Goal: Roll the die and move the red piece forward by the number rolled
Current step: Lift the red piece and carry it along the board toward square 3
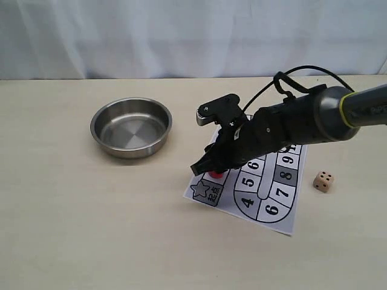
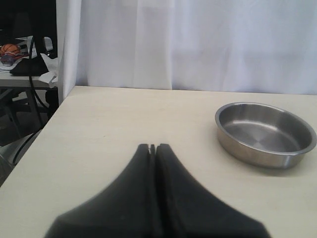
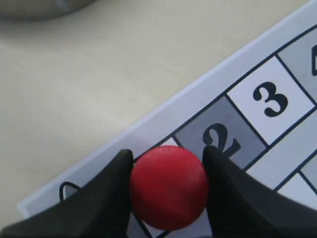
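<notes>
The red piece (image 3: 168, 187) stands on the paper board (image 1: 284, 214) near the start square, just before square 2, with my right gripper (image 3: 167, 158) shut on it, one finger touching each side. In the exterior view the piece (image 1: 216, 174) peeks out red under the right gripper (image 1: 211, 166), whose arm reaches in from the right. The tan die (image 1: 323, 180) lies on the table right of the board, four pips on the face toward the camera. My left gripper (image 2: 153, 147) hovers over bare table, shut with nothing in it; the exterior view does not show it.
A steel bowl (image 1: 131, 127) sits on the table left of the board, also seen as the steel bowl (image 2: 265, 134) in the left wrist view. The board's numbered track curves from 2 and 3 round to 9. A white curtain backs the table.
</notes>
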`<state>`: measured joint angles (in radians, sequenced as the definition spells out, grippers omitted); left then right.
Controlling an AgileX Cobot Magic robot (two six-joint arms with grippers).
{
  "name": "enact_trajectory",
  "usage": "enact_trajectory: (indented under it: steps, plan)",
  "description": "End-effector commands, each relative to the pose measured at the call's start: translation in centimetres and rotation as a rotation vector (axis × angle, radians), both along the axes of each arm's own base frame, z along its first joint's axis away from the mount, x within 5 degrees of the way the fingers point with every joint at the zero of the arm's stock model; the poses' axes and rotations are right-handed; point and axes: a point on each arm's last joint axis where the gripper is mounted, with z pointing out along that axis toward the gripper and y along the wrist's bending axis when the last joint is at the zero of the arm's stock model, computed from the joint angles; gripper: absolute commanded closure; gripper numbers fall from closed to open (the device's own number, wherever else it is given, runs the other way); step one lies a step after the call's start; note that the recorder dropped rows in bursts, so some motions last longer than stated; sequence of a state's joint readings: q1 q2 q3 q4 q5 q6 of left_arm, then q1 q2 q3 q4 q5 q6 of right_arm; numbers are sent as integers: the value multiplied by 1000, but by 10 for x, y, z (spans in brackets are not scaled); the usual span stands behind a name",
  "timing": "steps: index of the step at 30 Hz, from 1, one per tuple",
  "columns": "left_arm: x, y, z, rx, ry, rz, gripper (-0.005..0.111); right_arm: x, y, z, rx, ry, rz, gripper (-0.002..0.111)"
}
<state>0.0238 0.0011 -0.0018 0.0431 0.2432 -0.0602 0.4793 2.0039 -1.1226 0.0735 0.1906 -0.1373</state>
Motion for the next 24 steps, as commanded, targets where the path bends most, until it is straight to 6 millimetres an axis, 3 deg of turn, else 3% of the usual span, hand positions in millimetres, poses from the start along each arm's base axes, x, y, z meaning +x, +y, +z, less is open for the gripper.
enact_trajectory:
  steps: [1,6,10,24]
  plan:
    - [0,0,1,-3,-15,0,107,1,-1,-1,1,-15,1,104]
    - [0,0,1,-3,-15,0,107,9,0,22,63,-148,-9,104]
    - [0,0,1,-3,-15,0,107,16,-6,27,91,-211,-34,104]
    - [0,0,0,-5,-9,0,107,18,-18,-12,40,-69,-79,104]
